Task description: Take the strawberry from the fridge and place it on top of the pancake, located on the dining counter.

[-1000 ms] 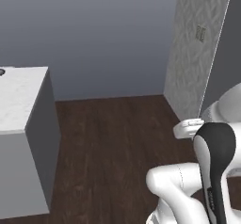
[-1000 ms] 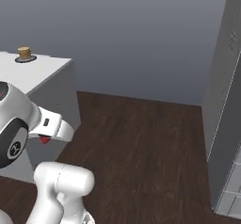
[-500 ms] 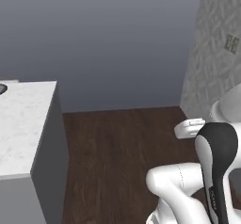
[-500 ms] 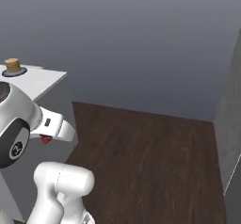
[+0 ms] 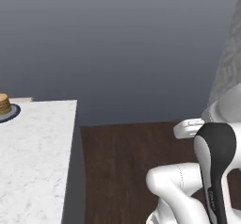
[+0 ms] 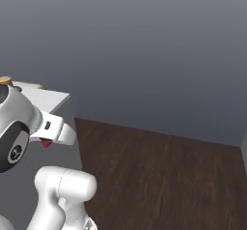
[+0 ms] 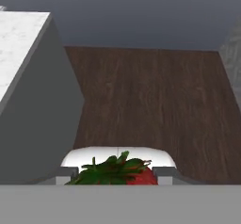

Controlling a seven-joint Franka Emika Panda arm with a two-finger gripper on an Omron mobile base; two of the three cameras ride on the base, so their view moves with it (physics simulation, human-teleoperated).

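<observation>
Strawberry (image 7: 123, 173): red, green-capped, sitting between the pincer (image 7: 117, 172) tips in the hand view; a small red bit (image 6: 46, 143) is also showing under the hand in the right base view. The pincer is pinching the strawberry, jaws partly closed on it.

Pancake (image 5: 4, 104): golden stack on a dark plate (image 5: 13, 111), resting at the far left of the table (image 5: 33, 152) in the left base view, well apart from the hand.

Table: white marble top on a grey base; its far corner is showing at the left of the hand view (image 7: 19, 39).

Floor (image 6: 164, 176): dark wood, lying between the table and the arm.

Stage, as judged: the berry is being carried; the placing on the pancake is not yet done.

Risks, as judged:
- The berry is small and round, so it may be slipping out of the jaws if the arm is swinging sharply, and dropping to the floor.
- The hand is riding low beside the table's grey side; reaching across without rising first may be knocking the hand or berry against the edge.
- Releasing off-centre or from high up may be letting the berry roll off the stack onto the plate or table.
</observation>
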